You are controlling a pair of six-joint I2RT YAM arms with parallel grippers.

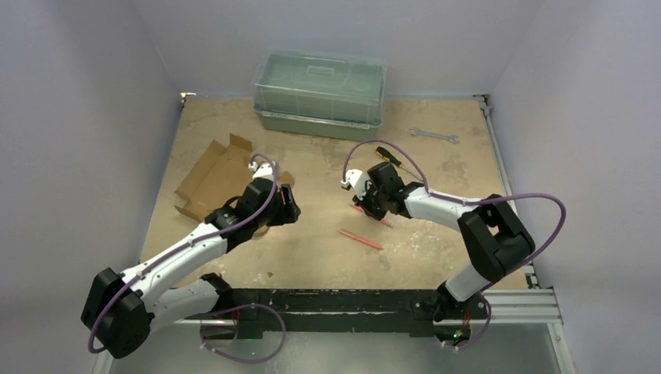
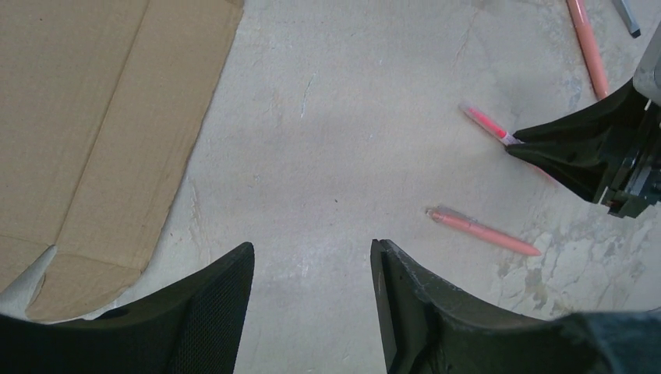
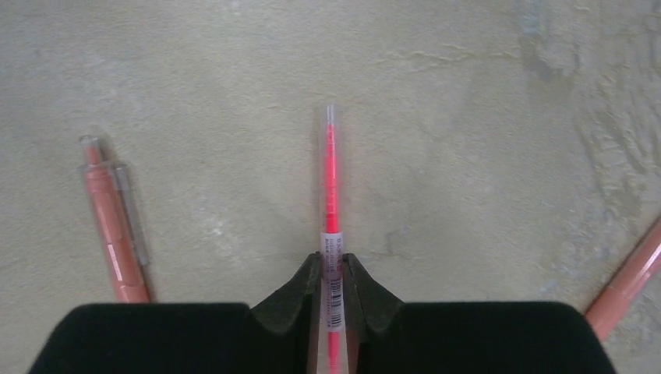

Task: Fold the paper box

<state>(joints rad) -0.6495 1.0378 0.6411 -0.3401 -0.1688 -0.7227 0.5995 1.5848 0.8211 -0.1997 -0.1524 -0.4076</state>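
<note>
**A:** While the right gripper (image 3: 333,288) is clenched on a slim pink plastic pen (image 3: 332,179), is any folding under way?

**B:** Not by my reading. The paper box (image 1: 209,175), a flat brown thin-cardboard cut-out, lies unfolded at about nine o'clock on the beige tabletop (image 1: 312,253). Neither gripper touches it. This looks like clearing clutter first.

**A:** And the left gripper (image 2: 312,300)?

**B:** Released, with only bare tabletop between its jaws. It hovers just beside the box's three-o'clock edge.

**A:** What does the next move call for?

**B:** I'd say the held pen needs carrying off the working patch. One salmon-pink pen (image 3: 113,234) lies at seven o'clock of it, and a second salmon-pink pen (image 3: 627,292) lies at one o'clock. Both are apart from it and probably want the same treatment. After that, the box needs drawing toward the middle.

**A:** Is there room for that?

**B:** The centre down to six o'clock is the open stretch, pens aside. At twelve o'clock a translucent green-grey lidded plastic container (image 1: 319,93) sits against the far edge. A silver metal wrench (image 1: 434,135) and a yellow-and-black-handled screwdriver (image 1: 392,157) lie near one o'clock. The box's outer flaps sit near the nine-o'clock edge of the tabletop, so there is little room to fold outward on that side.
</note>
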